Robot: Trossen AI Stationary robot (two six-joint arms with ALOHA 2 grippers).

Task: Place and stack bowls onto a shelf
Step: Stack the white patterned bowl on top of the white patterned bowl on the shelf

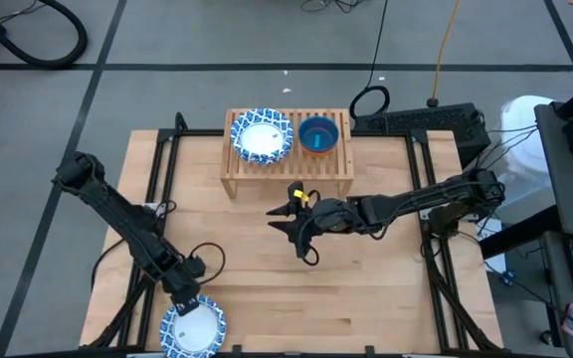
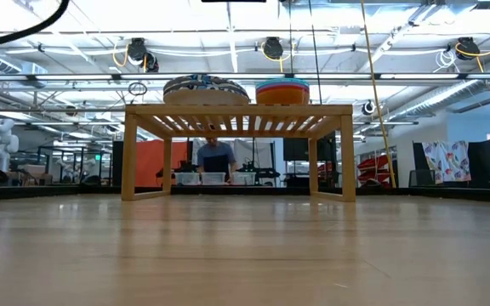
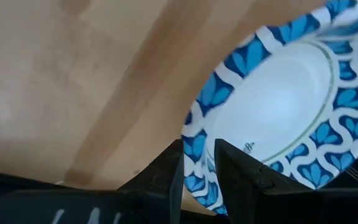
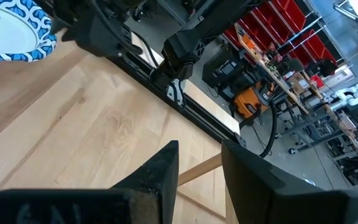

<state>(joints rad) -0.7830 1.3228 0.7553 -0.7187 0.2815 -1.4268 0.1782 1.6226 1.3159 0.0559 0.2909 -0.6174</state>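
Observation:
A blue-patterned dish (image 1: 195, 331) with a white centre sits at the table's near edge, left of the middle, and my left gripper (image 1: 187, 301) is open around its rim. It also shows in the left wrist view as the dish (image 3: 291, 106) and in the right wrist view as the dish (image 4: 5, 31). The light wooden shelf (image 1: 286, 177) stands at the far edge. On its slatted top are stacked patterned dishes (image 1: 262, 136) and a stack of small bowls (image 1: 318, 136) with teal uppermost. My right gripper (image 1: 301, 237) hovers open over the table's middle, touching nothing. My left gripper has the dish's patterned rim (image 3: 199, 163) between its two fingers (image 3: 176, 177), one on each face of the rim. It comes at the edge nearest the arm, slanting down from the far left. Whether the dish rests on the table or is raised, I cannot tell.
In the low view the shelf (image 2: 238, 110) carries the dishes (image 2: 207, 87) and the bowl stack (image 2: 282, 90). Bare tabletop (image 1: 366, 288) lies between shelf and near edge. A person (image 2: 217, 158) sits in the room behind. Black frame rails (image 1: 157, 169) run along the table's sides.

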